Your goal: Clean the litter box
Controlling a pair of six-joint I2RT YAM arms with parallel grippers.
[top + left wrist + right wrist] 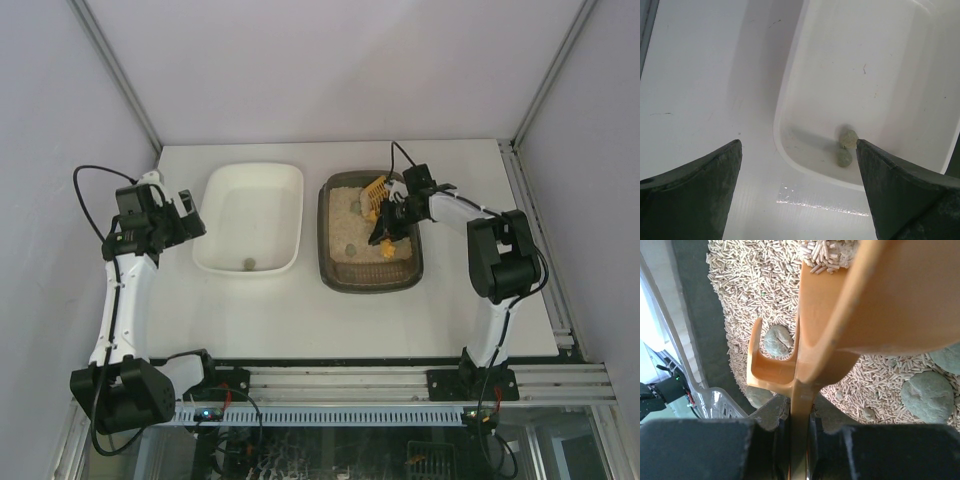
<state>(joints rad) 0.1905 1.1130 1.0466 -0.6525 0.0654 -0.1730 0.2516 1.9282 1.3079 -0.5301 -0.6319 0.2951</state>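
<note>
The dark brown litter box (pixel 325 240) sits right of centre, filled with tan pellet litter. My right gripper (pixel 385 232) is over it, shut on the handle of an orange slotted scoop (pixel 375 192). In the right wrist view the gripper (pixel 801 407) clamps the scoop (pixel 880 300) by its thin handle, above the litter. Grey-green clumps (pixel 778 340) (pixel 927 396) lie in the pellets, and one shows from above (pixel 351 249). My left gripper (pixel 195 222) is open and empty beside the white tray (pixel 215 200).
In the left wrist view the open gripper (pixel 799 142) hovers over the table by the white tray's rim (pixel 785 100). Two clumps (pixel 848 137) (pixel 844 158) lie in the tray's near corner. The litter box wall (pixel 695 315) is at the left of the scoop.
</note>
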